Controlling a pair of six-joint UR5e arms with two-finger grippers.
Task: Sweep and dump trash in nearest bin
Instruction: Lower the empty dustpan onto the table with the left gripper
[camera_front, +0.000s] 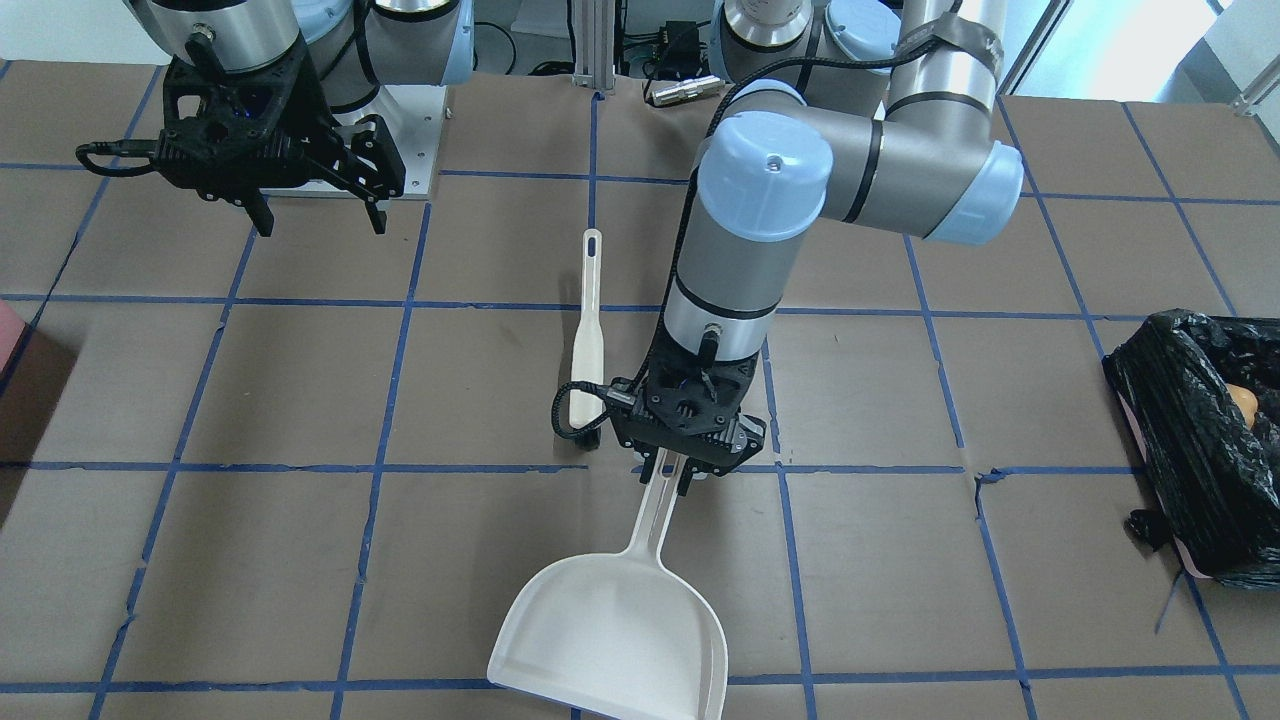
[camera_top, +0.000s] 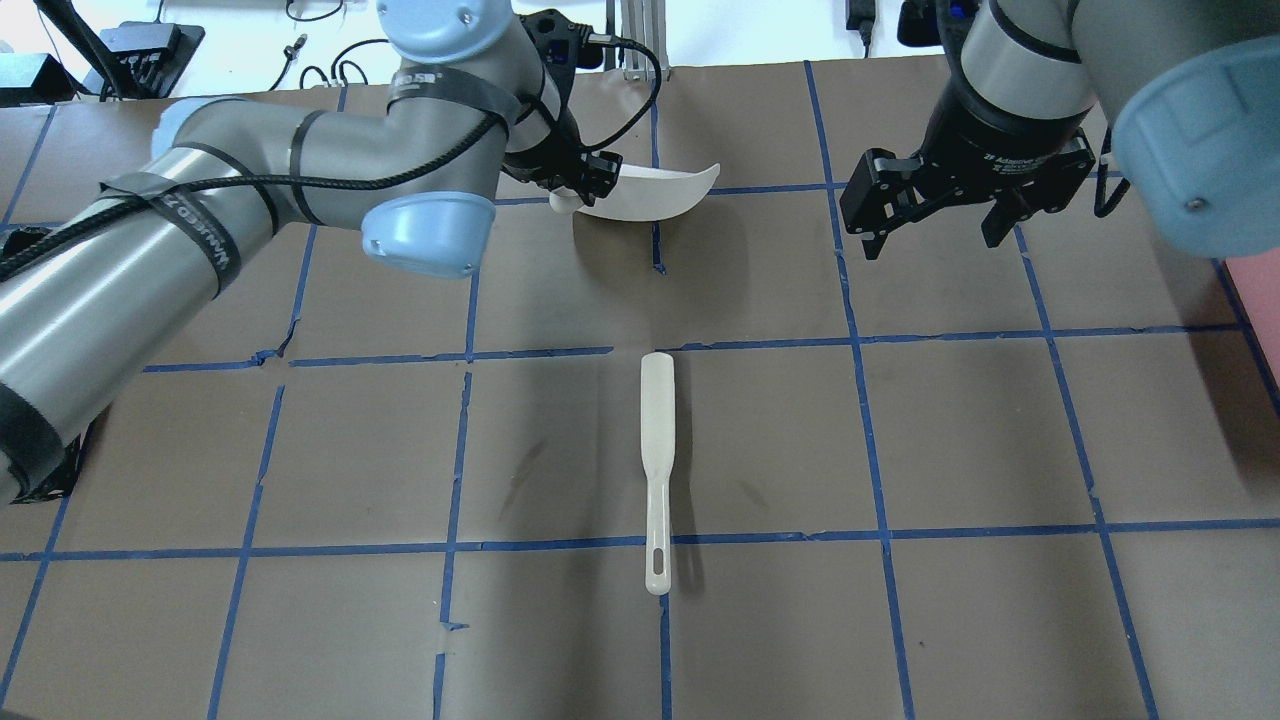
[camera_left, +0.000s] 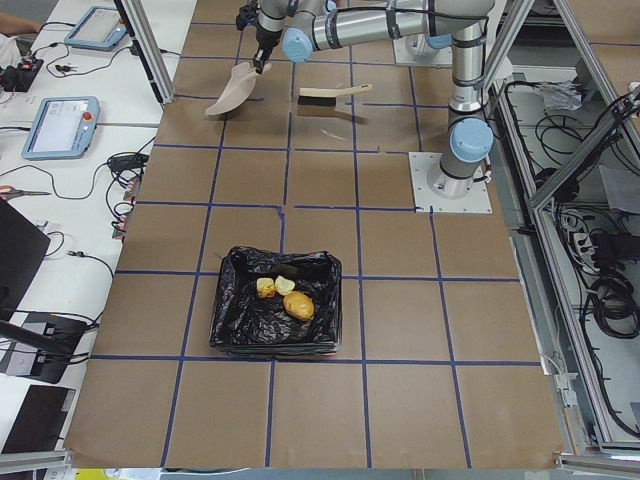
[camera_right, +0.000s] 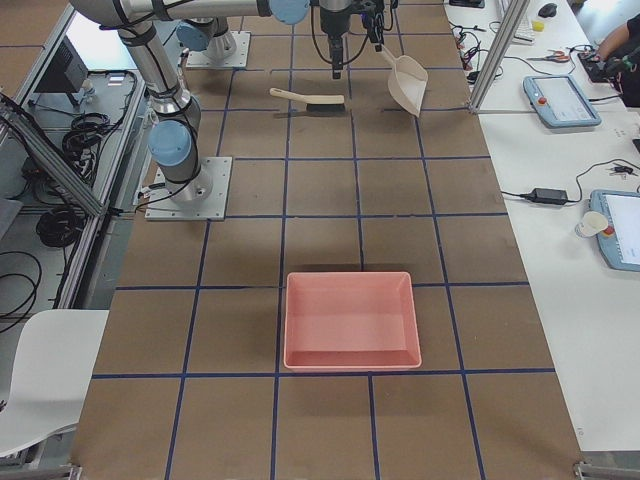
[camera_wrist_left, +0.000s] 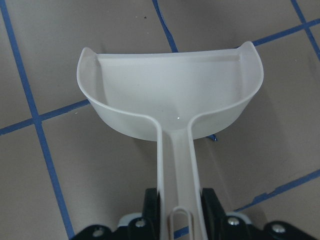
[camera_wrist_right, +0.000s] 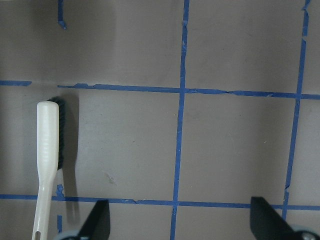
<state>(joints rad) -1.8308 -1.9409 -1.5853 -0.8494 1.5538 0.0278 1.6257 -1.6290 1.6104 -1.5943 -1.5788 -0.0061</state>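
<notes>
Trash (camera_left: 298, 305) — brown oval bun-like lump plus two smaller pale chunks — already down inside the black-bag-lined bin (camera_left: 228, 322), well apart from both arms, toward the left end of the brown paper-covered tabletop (camera_top: 300, 620). Nothing loose to sweep in any view.

Left fingers (camera_wrist_left: 151, 202) clamped on the handle of the white plastic dustpan (camera_wrist_left: 170, 95). Pan empty and, judging by its shadow, held off the tabletop with the mouth tilted. Right fingers (camera_wrist_right: 97, 220) spread wide, gripping nothing, hovering above the tabletop near the white long-handled brush (camera_top: 655, 450), itself lying flat.

Looks like the put-away step for the dustpan. To do it well:
- Level the pan first.
- Lower slowly to a flat rest on the base — not on the lip.
- Keep it beside the brush, never on top.
- Let go only with the pan fully settled.
- Lift straight up afterwards, to avoid dragging the handle along.
</notes>
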